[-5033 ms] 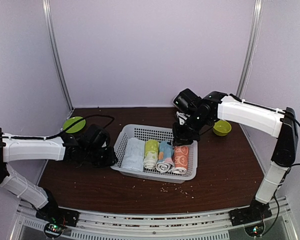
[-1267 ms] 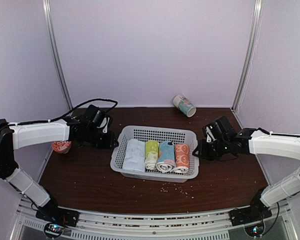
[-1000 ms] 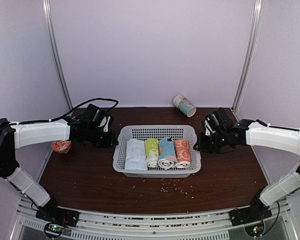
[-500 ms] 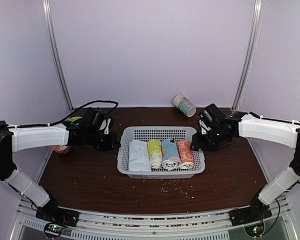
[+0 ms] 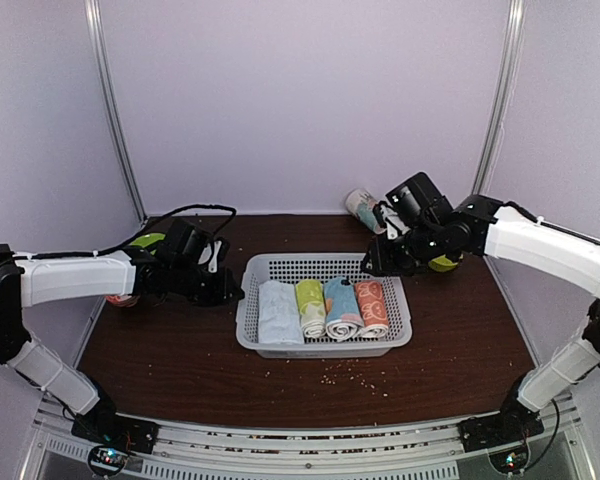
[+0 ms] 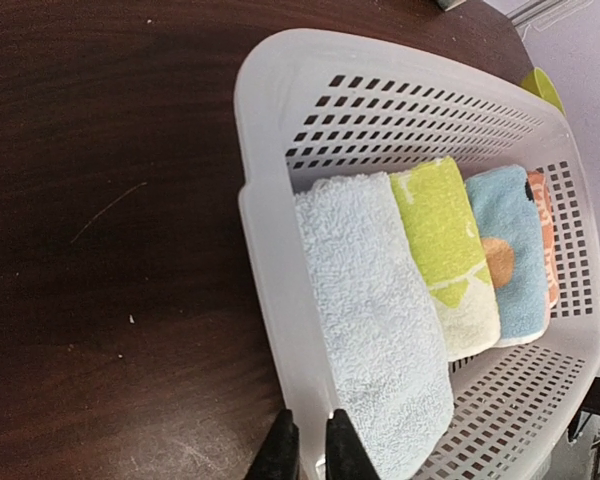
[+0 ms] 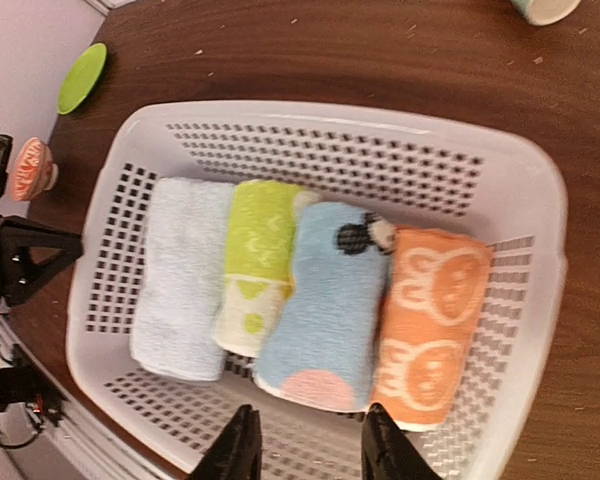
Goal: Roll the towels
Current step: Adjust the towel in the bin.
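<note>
Rolling looks finished: peach-orange towel (image 7: 430, 320) and light blue towel (image 7: 330, 310) lie rolled at the basket's (image 7: 310, 112) right end. Left gripper (image 6: 313, 450) pinches its left rim; right gripper (image 7: 310, 445) hovers spread and empty above its far-right corner. Next, probably letting go.

A white perforated basket (image 5: 320, 268) sits mid-way on the dark brown table (image 5: 180, 350); inside, at its left end, a pale blue-white rolled towel (image 5: 277, 312) lies touching a yellow-green rolled towel (image 5: 309, 306); a patterned paper cup (image 5: 360, 208) lies on its side by the back wall; a green dish (image 7: 83, 77) and a small peach bowl (image 7: 30, 168) rest far left; crumbs (image 5: 345, 375) dot the table near the basket's front.
</note>
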Action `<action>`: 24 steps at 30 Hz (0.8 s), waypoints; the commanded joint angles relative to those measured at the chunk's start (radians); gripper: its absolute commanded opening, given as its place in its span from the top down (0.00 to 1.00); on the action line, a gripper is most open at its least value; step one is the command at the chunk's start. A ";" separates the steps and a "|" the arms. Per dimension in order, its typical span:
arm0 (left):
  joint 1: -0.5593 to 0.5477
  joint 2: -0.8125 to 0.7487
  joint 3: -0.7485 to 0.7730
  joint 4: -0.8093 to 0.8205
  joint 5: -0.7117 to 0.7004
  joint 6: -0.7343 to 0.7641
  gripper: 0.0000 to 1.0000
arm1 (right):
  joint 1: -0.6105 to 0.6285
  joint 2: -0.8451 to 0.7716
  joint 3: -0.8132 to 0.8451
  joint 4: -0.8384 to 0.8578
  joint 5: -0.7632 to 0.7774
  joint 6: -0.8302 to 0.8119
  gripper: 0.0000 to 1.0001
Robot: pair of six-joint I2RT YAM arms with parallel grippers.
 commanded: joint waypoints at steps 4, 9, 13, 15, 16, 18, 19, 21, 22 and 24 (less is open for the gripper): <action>-0.007 0.003 -0.029 -0.033 0.000 -0.009 0.90 | 0.086 0.223 0.078 0.160 -0.226 0.062 0.75; -0.007 0.006 -0.035 -0.034 0.001 -0.011 0.90 | 0.120 0.322 0.115 0.192 -0.258 0.086 0.79; -0.008 0.004 -0.038 -0.034 -0.003 -0.009 0.90 | 0.120 0.367 0.110 0.187 -0.250 0.091 0.80; -0.009 0.007 -0.039 -0.036 -0.002 -0.008 0.90 | 0.119 0.391 0.102 0.168 -0.225 0.089 0.81; -0.008 0.011 -0.039 -0.036 -0.002 -0.007 0.90 | 0.118 0.399 0.095 0.160 -0.214 0.088 0.81; -0.007 0.015 -0.040 -0.038 -0.004 -0.008 0.90 | 0.117 0.410 0.075 0.142 -0.186 0.095 0.82; -0.008 0.018 -0.040 -0.039 -0.004 -0.008 0.90 | 0.117 0.410 0.062 0.140 -0.170 0.101 0.83; -0.008 0.018 -0.041 -0.039 -0.005 -0.008 0.90 | 0.116 0.410 0.046 0.127 -0.134 0.108 0.84; -0.008 0.019 -0.041 -0.040 -0.007 -0.008 0.90 | 0.115 0.410 0.041 0.120 -0.124 0.109 0.84; -0.008 0.019 -0.040 -0.043 -0.007 -0.006 0.90 | 0.114 0.407 0.032 0.117 -0.117 0.110 0.84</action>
